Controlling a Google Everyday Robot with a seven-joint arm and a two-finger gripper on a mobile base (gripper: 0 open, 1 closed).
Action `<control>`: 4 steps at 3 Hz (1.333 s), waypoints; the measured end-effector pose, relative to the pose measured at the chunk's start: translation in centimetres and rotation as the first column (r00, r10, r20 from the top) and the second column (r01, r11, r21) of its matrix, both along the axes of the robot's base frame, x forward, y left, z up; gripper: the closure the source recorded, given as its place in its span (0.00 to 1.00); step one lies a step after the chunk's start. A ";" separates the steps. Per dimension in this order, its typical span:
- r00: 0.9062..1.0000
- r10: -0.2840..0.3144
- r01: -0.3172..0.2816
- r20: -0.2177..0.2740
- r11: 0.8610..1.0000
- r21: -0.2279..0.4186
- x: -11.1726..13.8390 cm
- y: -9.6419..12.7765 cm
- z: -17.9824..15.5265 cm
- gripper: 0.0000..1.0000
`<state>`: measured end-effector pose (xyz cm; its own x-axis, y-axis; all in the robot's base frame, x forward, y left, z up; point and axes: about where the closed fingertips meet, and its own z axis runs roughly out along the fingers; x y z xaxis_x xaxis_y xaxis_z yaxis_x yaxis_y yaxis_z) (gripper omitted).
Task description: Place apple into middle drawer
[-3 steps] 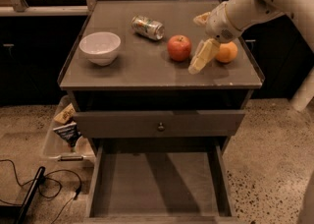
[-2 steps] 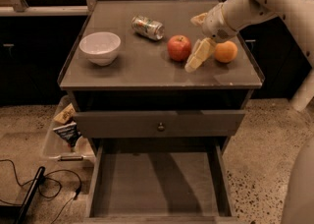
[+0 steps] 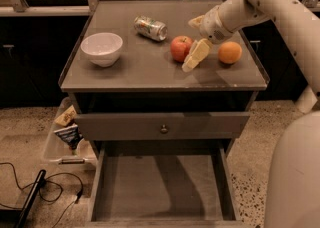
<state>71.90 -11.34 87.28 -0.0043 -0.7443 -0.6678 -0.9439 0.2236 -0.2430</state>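
Note:
The red apple (image 3: 180, 48) sits on the cabinet top (image 3: 135, 69), right of centre. My gripper (image 3: 189, 45) is open at the apple's right side. One pale finger (image 3: 196, 55) reaches in front of the apple and the other finger (image 3: 195, 21) is behind it. The apple is partly between them, and I cannot tell if they touch it. The middle drawer (image 3: 160, 189) is pulled out at the bottom of the view, with a bare grey floor and nothing in it.
An orange (image 3: 230, 52) lies just right of the gripper. A tipped can (image 3: 150, 27) and a white bowl (image 3: 102, 48) are on the left of the top. The knobbed drawer front (image 3: 162, 126) is above the open drawer. A bin with snack bags (image 3: 66, 131) and cables (image 3: 35, 192) are on the floor.
The gripper has moved a little to the left, closer around the apple. The apple and the other objects have not moved.

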 end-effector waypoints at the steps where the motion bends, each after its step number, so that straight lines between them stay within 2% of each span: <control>1: 0.998 0.014 -0.014 -0.056 1.000 0.011 0.8 1.3 -1.1 0.19; 4: 0.998 0.017 -0.016 -0.058 1.000 0.011 0.9 1.3 -1.1 0.88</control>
